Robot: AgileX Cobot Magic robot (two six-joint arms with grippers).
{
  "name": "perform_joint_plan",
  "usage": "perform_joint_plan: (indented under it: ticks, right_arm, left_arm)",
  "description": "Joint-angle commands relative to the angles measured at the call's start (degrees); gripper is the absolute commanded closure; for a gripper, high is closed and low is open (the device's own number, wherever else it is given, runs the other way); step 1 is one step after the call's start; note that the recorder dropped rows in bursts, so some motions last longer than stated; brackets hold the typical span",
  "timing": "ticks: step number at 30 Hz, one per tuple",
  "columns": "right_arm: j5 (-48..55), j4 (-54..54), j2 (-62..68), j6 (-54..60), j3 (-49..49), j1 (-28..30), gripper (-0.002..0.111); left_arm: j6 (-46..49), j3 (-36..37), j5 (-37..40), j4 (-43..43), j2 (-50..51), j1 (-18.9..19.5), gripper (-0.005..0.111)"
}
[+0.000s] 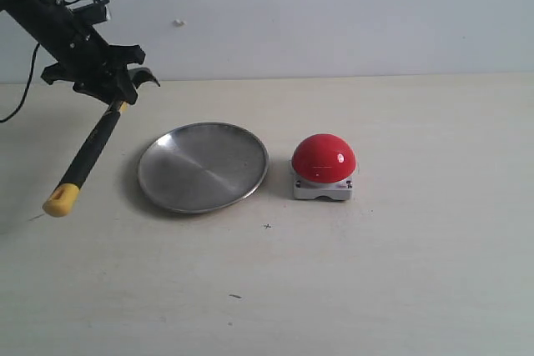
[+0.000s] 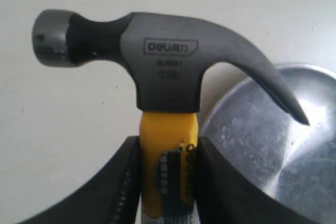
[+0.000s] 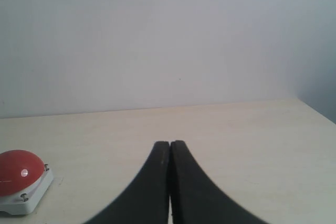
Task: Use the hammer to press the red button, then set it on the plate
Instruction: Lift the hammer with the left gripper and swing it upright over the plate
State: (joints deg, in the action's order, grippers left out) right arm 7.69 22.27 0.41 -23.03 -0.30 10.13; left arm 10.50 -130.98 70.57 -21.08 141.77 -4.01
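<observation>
L gripper (image 2: pixel 168 153) clamped on hammer (image 2: pixel 163 72) neck, aloft left of plate (image 1: pixel 203 166); red button (image 1: pixel 324 157) just right. R gripper (image 3: pixel 169 148) jaws pressed together.

Black left gripper (image 2: pixel 168 148), raised at far left, clamps a dark-headed, yellow-necked claw hammer (image 2: pixel 163 72); right gripper's (image 3: pixel 169 144) black fingers (image 3: pixel 157 182) touch together.

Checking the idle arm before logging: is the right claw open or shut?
Shut. In the right wrist view, the two curved black halves of the right claw press together along their visible length, with nothing between them.
</observation>
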Motion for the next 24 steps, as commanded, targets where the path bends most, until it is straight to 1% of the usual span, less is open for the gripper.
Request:
perform_joint_plan:
  ticks: [1, 7, 10, 13, 19, 24]
  right_arm:
    - [-0.5, -0.3, -0.4, 0.3, 0.3, 0.5, 0.108]
    - [-0.5, -0.3, -0.4, 0.3, 0.3, 0.5, 0.108]
    - [-0.5, -0.3, -0.4, 0.3, 0.3, 0.5, 0.108]
    - [-0.5, -0.3, -0.4, 0.3, 0.3, 0.5, 0.108]
    - [-0.5, -0.3, -0.4, 0.3, 0.3, 0.5, 0.108]
    - [-0.5, -0.3, -0.4, 0.3, 0.3, 0.5, 0.108]
  left_arm:
    - [3.0, 5.9, -0.6, -2.2, -5.3, 0.0, 0.107]
    - [7.2, 13.3, -0.6, -7.6, -10.8, 0.0, 0.107]
    - [9.3, 17.8, -0.6, -11.0, -13.1, 0.0, 0.107]
    - [13.0, 23.9, -0.6, -15.7, -15.5, 0.0, 0.107]
    - [28.4, 39.0, -3.1, -36.1, -21.1, 0.8, 0.107]
    - [38.1, 48.1, -3.2, -47.3, -24.3, 0.8, 0.107]
